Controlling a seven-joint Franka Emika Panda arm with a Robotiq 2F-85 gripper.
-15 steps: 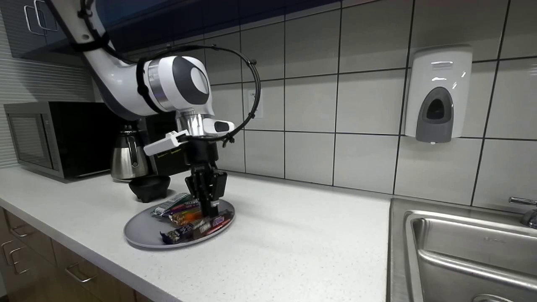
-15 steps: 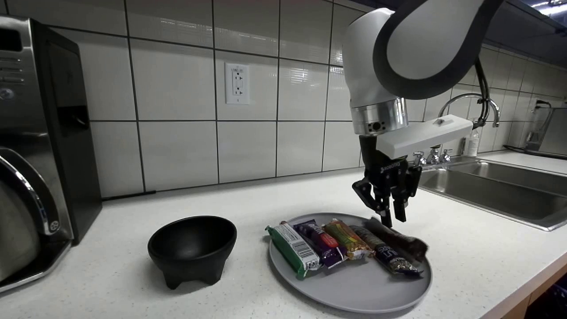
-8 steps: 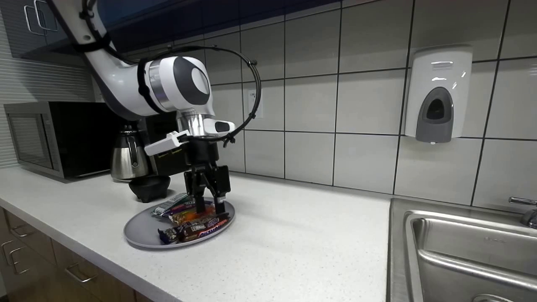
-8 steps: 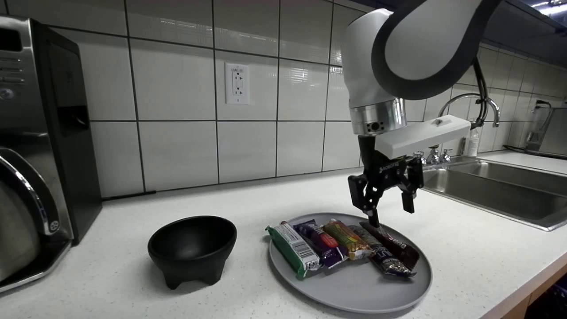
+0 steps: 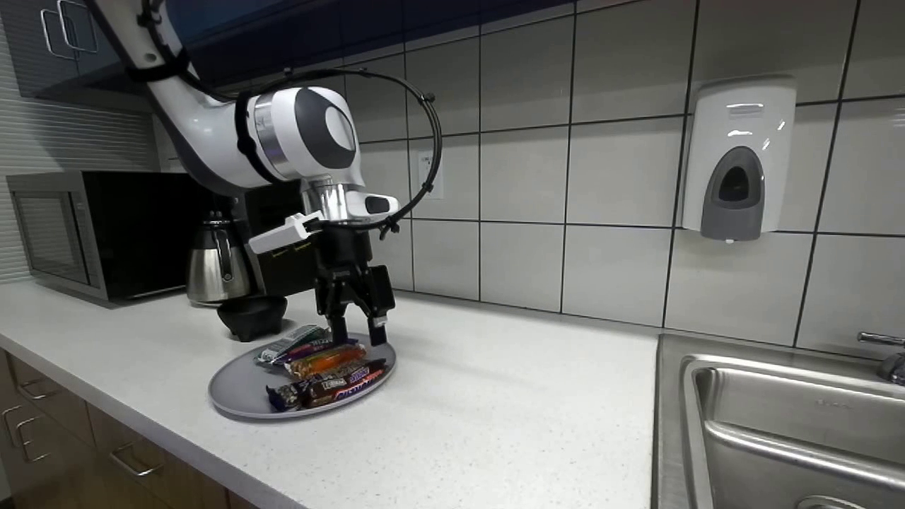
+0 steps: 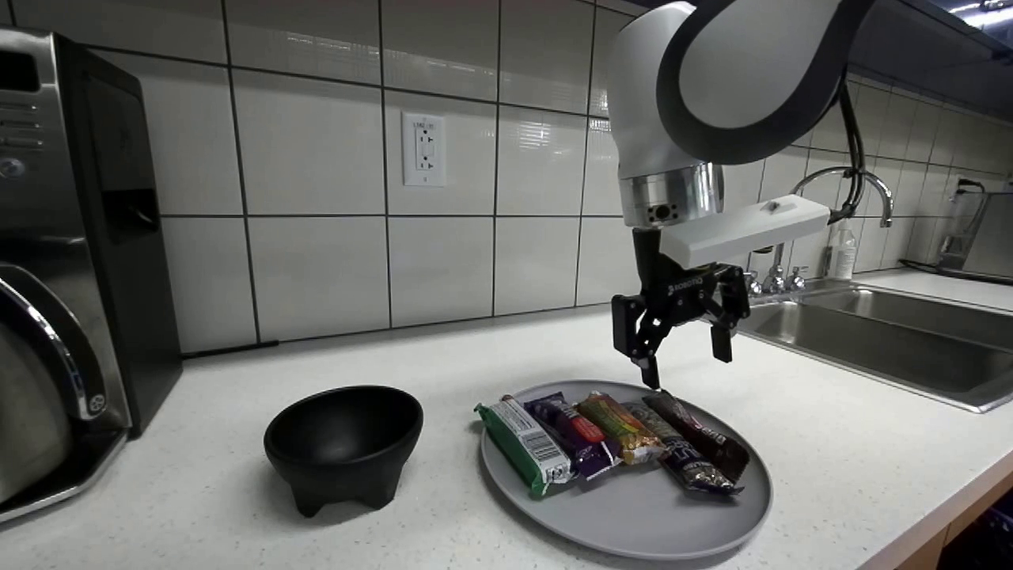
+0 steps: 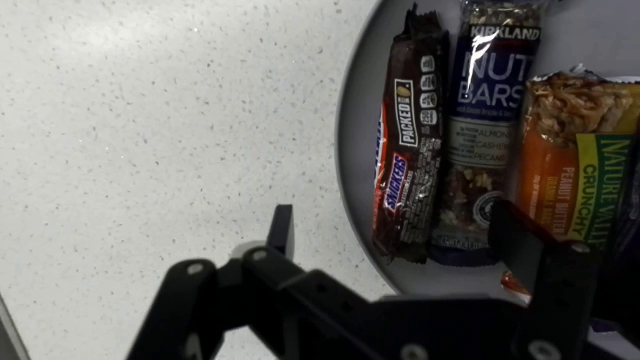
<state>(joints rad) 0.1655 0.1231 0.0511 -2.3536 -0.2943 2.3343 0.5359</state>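
You have a white, speckled countertop (image 5: 509,417) here; directly on it you see a round gray plate (image 6: 625,518), with a black footed bowl (image 6: 348,471) near it; farther along stand a black-and-steel coffee machine (image 6: 127,261) and a microwave (image 5: 134,233); a steel sink (image 5: 673,424) is set into it.

The white arm (image 5: 212,138) is bound with black straps (image 5: 246,145), and in an exterior view a black cable (image 5: 438,141) is looped toward two o'clock. At four o'clock from a silver collar (image 6: 673,194), a white housing (image 6: 744,229) is mounted. The black gripper (image 6: 686,366) is lettered "ROBOTIQ" and dotted with grey screws (image 7: 414,352).
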